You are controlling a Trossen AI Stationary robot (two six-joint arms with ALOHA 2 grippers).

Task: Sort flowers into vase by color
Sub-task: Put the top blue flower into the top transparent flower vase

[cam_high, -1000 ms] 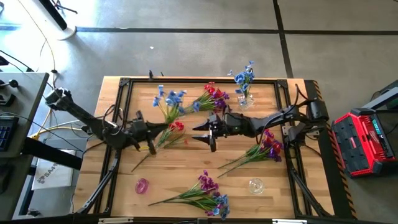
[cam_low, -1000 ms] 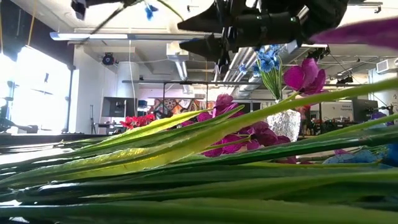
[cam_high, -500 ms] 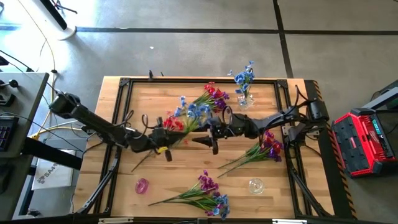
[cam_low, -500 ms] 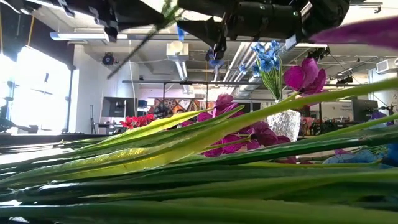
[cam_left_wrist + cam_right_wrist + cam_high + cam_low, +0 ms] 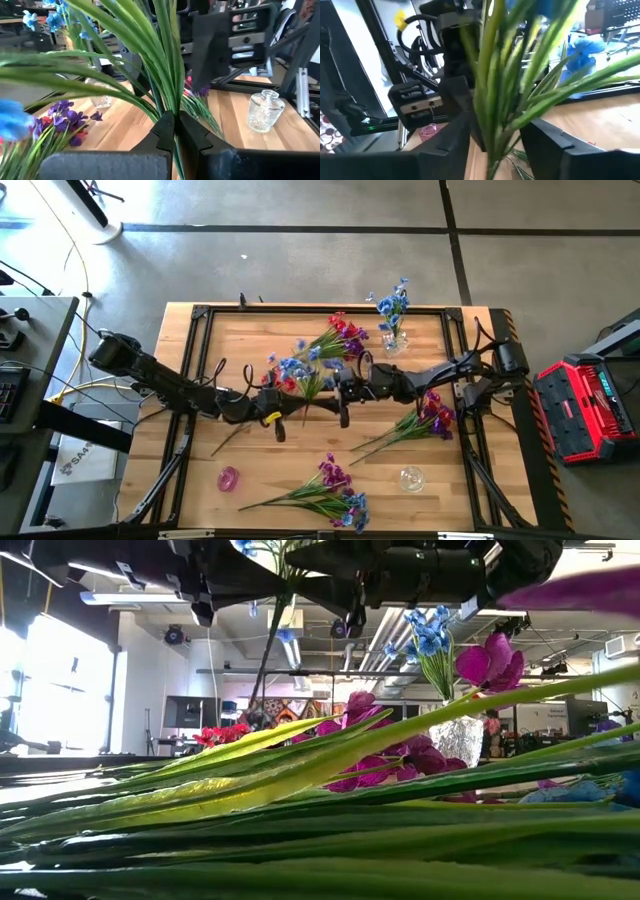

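High view: the left gripper (image 5: 272, 405) and right gripper (image 5: 335, 392) meet at table centre, the blue spray (image 5: 297, 370) between them. A vase (image 5: 393, 337) of blue flowers stands at the far edge.

Low view: both grippers hang overhead, the stem (image 5: 268, 640) slanting down.

Left wrist view: left fingers (image 5: 165, 131) clenched on the stem.

Right wrist view: right fingers (image 5: 451, 140) flank the stems, apart, not yet gripping.
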